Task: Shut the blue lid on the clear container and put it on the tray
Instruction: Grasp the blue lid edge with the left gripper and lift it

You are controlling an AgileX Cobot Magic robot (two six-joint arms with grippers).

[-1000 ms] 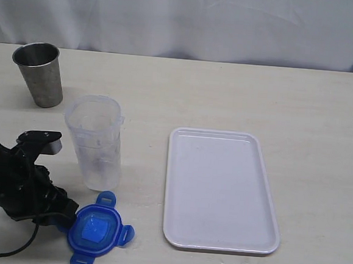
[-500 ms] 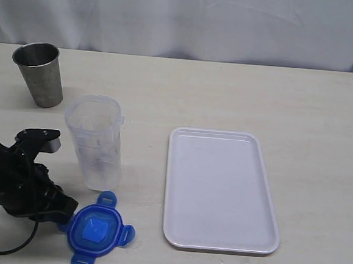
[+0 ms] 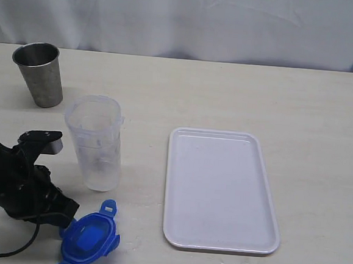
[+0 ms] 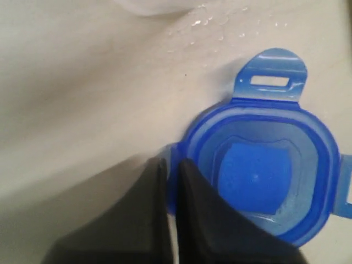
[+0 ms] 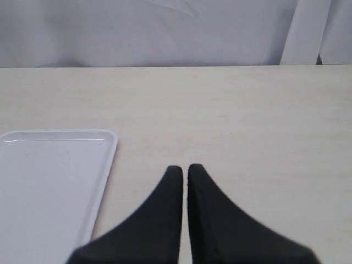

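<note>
The blue lid hangs tilted just above the table at the front left, one tab pointing up. My left gripper is shut on the lid's near rim; in the left wrist view its black fingers pinch the rim of the blue lid. The clear container stands upright and open on the table just behind the lid. The white tray lies empty to the right, its corner also showing as the tray in the right wrist view. My right gripper is shut on nothing, above bare table.
A steel cup stands at the back left. Water droplets lie on the table by the container's base. A black cable trails from the left arm to the front edge. A white curtain backs the table.
The lid, flat on the table a second ago, has been taken by its rim and tipped up, shifting slightly toward the front. The left arm barely moved.
</note>
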